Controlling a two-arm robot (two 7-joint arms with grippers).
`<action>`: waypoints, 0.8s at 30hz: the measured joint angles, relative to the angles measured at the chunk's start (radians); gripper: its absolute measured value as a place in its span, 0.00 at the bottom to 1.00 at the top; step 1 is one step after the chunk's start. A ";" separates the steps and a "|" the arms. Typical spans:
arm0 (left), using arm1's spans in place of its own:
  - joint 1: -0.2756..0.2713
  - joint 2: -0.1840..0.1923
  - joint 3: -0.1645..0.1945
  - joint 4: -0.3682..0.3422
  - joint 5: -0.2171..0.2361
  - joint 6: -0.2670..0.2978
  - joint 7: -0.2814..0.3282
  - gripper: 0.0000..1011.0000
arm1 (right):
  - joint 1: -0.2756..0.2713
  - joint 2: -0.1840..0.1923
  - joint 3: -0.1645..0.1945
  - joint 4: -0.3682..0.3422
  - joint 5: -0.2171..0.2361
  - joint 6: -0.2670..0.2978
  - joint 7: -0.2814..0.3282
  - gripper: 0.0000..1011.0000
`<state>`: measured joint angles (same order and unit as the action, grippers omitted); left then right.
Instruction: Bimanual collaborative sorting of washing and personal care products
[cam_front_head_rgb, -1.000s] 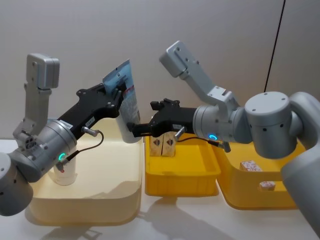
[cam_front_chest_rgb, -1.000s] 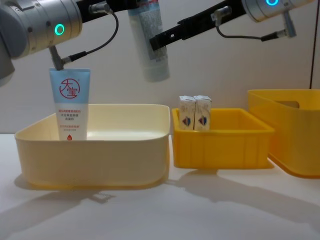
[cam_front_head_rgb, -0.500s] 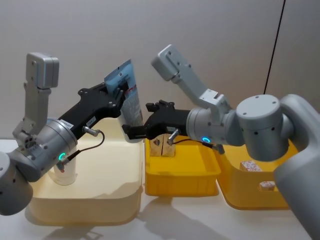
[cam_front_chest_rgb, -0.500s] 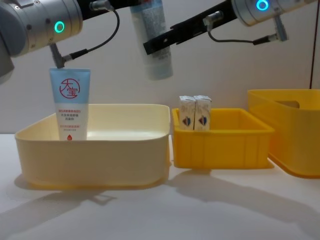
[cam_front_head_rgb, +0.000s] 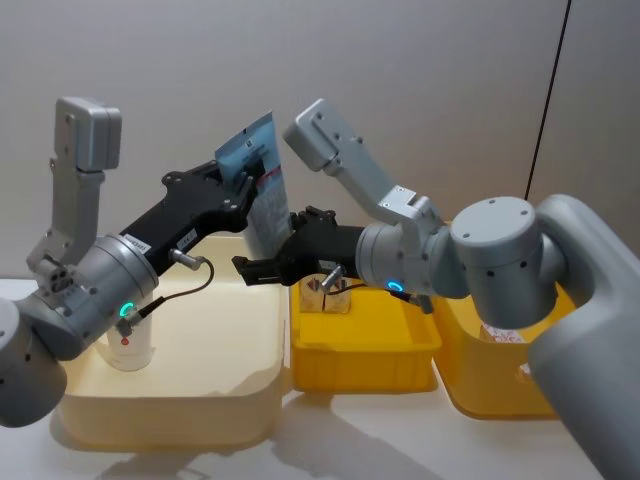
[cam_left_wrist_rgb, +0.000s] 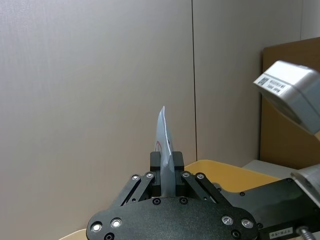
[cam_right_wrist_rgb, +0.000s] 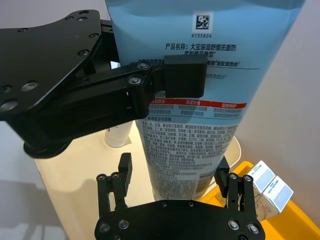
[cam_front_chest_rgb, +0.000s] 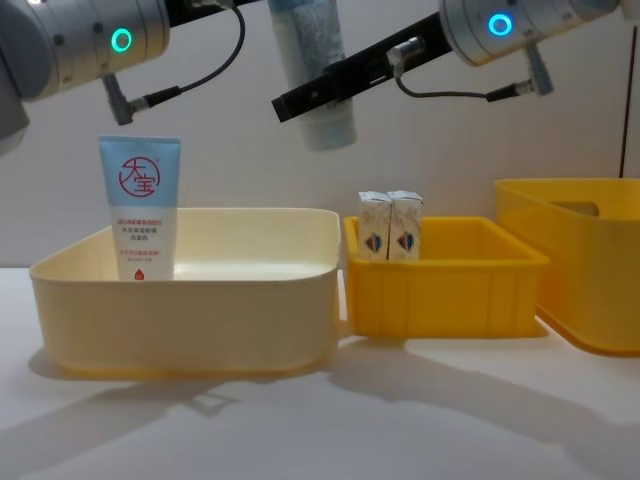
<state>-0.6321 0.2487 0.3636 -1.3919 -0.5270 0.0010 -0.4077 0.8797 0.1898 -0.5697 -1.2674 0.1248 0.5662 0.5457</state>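
The tall pale blue-grey printed tube (cam_front_chest_rgb: 315, 70) is hanging in the air at the upper middle of the chest view, flat crimped end up and round end down. It is well above the right end of the cream bin (cam_front_chest_rgb: 190, 300) and touching nothing below. My left tool (cam_left_wrist_rgb: 167, 162) is pinching it high up, with the pads closed flat on the tube just under the crimp.

My right tool (cam_right_wrist_rgb: 174, 165) is coming in lower down from the right of the frame. It is wide open and holding nothing, with one finger on each side of the tube's printed body and a gap on both sides as far as I can tell.

I am reading this as a handover from left to right. To do it well, I am thinking of centring the tube between the open fingers and closing squarely on the broad faces, well below the left pads. I would close gently, since the body looks soft and could buckle or squirt sideways. Only once the right grip is firm should the left pads let go.

Further out, the light blue tube with red round logo (cam_front_chest_rgb: 140, 210) is standing upright at the left end of the cream bin. Two small beige cartons (cam_front_chest_rgb: 391, 226) are standing side by side in the back left corner of the small yellow bin (cam_front_chest_rgb: 440, 290). Everything is sitting on the white counter (cam_front_chest_rgb: 400, 420).
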 joint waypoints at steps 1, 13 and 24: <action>-0.001 0.001 0.001 -0.002 -0.002 0.000 -0.001 0.14 | 0.001 -0.001 -0.001 0.002 0.000 -0.001 -0.001 0.99; -0.005 0.004 0.011 -0.009 -0.012 0.004 -0.002 0.14 | 0.005 -0.024 -0.008 0.031 -0.002 -0.019 -0.034 0.99; -0.006 0.006 0.015 -0.010 -0.013 0.009 0.002 0.14 | 0.008 -0.041 -0.009 0.054 0.000 -0.030 -0.049 0.99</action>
<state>-0.6383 0.2551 0.3784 -1.4017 -0.5398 0.0097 -0.4053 0.8877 0.1491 -0.5787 -1.2130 0.1247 0.5364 0.4969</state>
